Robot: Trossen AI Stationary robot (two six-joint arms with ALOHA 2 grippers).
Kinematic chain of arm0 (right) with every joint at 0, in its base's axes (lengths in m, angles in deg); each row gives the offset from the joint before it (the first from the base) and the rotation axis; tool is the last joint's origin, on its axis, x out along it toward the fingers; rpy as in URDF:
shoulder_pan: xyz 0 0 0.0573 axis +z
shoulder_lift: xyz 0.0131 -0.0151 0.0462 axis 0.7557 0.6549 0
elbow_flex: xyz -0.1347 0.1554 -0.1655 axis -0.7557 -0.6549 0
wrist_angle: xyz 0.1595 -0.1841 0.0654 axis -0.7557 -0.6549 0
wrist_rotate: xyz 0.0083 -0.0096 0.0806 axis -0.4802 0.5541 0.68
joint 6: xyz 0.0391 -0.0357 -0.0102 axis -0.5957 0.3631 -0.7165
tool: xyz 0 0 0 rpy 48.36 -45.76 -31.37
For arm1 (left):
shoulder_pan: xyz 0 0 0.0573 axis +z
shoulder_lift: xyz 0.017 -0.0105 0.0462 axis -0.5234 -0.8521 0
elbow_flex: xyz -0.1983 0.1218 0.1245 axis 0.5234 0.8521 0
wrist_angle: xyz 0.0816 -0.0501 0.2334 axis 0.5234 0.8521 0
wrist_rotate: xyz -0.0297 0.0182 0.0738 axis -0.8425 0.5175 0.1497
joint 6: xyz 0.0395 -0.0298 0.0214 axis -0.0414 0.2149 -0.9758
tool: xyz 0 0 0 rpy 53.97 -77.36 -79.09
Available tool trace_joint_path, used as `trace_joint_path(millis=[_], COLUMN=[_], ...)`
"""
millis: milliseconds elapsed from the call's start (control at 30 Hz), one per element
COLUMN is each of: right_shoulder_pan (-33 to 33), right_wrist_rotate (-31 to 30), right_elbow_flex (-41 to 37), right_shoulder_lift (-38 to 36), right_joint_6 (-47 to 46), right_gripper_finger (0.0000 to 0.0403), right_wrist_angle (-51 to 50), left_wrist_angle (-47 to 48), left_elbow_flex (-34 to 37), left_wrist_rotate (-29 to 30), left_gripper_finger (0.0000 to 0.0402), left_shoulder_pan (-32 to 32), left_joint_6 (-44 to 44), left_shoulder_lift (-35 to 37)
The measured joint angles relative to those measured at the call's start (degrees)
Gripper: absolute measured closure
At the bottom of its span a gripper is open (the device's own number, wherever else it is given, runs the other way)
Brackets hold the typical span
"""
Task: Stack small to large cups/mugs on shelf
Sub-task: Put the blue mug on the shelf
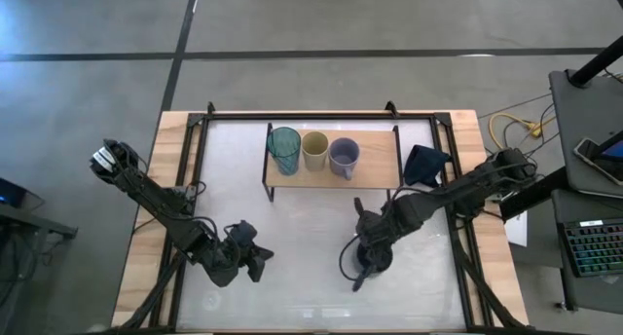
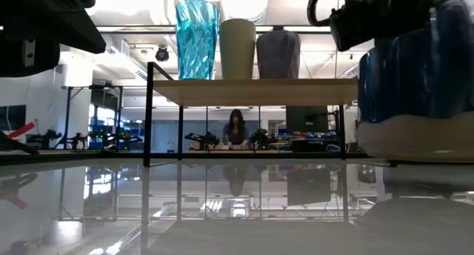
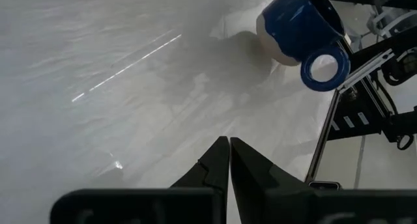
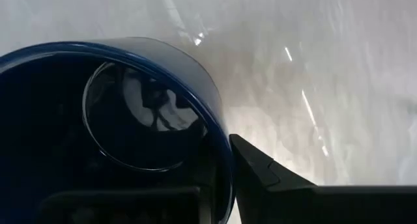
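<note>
Fingers [image 4: 260, 168] of the right gripper [image 1: 367, 260] pinch the dark blue mug's [image 1: 371, 256] rim, before the shelf [image 1: 375, 160]. Low view: teal tumbler [image 2: 196, 38], cream cup [image 2: 237, 49], grey-lavender cup [image 2: 278, 55] stand side by side on it; workshop beyond. Left gripper [image 3: 229, 160] closed, empty, over bare white tabletop [image 3: 98, 87].

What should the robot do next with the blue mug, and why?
Probably lift the mug and carry it toward the shelf. The right gripper grips its rim, one finger outside. Three cups already stand on the shelf, with a bare spot beside the grey cup.
</note>
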Motion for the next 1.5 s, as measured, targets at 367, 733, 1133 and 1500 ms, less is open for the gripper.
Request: trace_joint_path(millis=[367,733,1133,1500], right_shoulder_pan=[-0.1,-0.1,-0.1,1.2], right_wrist_rotate=[1.2,1.3,-3.4,-14.5], right_elbow_flex=[-0.4,-0.4,2.2,15.0], right_shoulder_lift=[0.0,0.0,-0.1,-0.2], right_joint_6=[4.2,1.5,-5.2,-20.8], right_gripper_finger=[0.0372,0.0316,0.0278,0.0246], right_wrist_angle=[-1.9,-2.0,-2.4,-14.9], left_wrist_angle=[0.1,0.1,0.0,0.2], left_elbow_flex=[0.0,0.0,0.0,0.0], left_wrist_rotate=[1.1,1.3,1.2,1.2], left_gripper_finger=[0.0402,0.0402,0.0402,0.0402], left_shoulder_pan=[0.0,0.0,0.0,0.0], left_joint_6=[-0.1,-0.1,-0.2,-0.1], left_shoulder_lift=[0.0,0.0,0.0,0.0])
